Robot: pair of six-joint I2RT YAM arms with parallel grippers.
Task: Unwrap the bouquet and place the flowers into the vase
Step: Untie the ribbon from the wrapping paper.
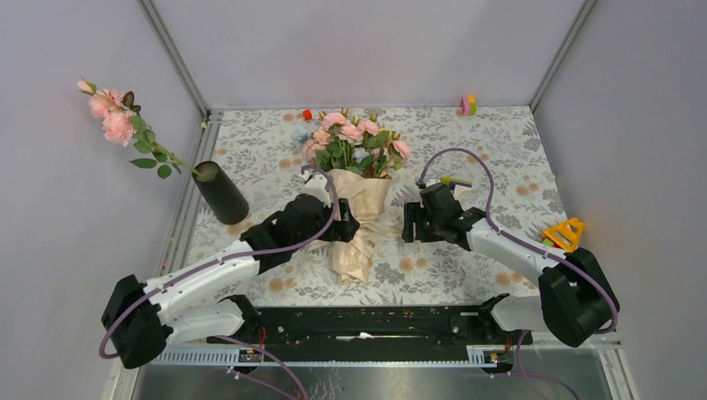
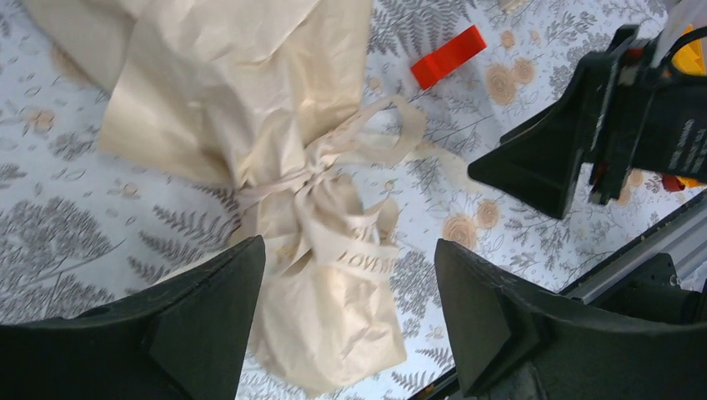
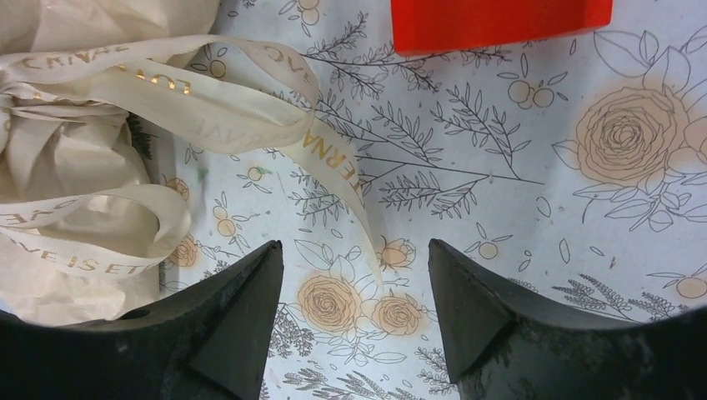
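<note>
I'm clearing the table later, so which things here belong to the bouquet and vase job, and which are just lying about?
Job: bouquet, its ribbon, vase, pink flower stem in the vase.
Lying about: red block, yellow toy, pink-and-green block, small red piece at the far edge.

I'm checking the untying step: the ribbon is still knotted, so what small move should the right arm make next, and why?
Probably lower the right gripper and close on the loose ribbon tail. Its jaws stand open with that tail's end between them, the bow on the bouquet is still tied, and the open left gripper is still moving above the wrapped bouquet.
</note>
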